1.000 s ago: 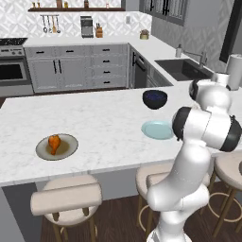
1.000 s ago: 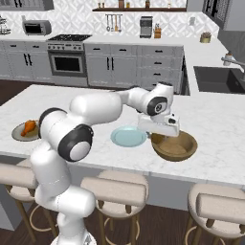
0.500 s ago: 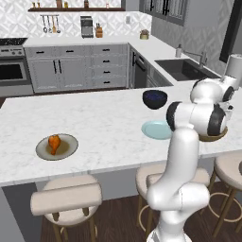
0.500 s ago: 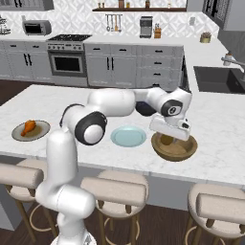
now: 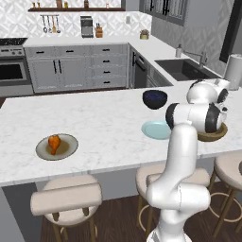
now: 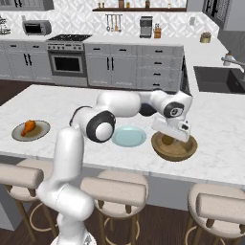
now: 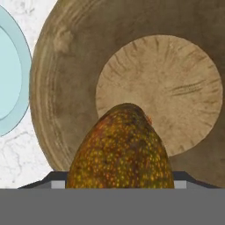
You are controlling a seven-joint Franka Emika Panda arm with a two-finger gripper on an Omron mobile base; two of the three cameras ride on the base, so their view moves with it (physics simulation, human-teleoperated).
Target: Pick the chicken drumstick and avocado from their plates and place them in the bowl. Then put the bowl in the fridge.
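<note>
White marble island [image 5: 104,123], grey kitchen

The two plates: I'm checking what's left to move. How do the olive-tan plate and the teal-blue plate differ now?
The olive-tan plate carries the chicken drumstick; the teal-blue plate is bare. The olive-tan plate sits far from the bowl, toward the counter's other end; the teal-blue plate lies right beside the bowl. Both are round, shallow and flat on the marble counter.
</note>
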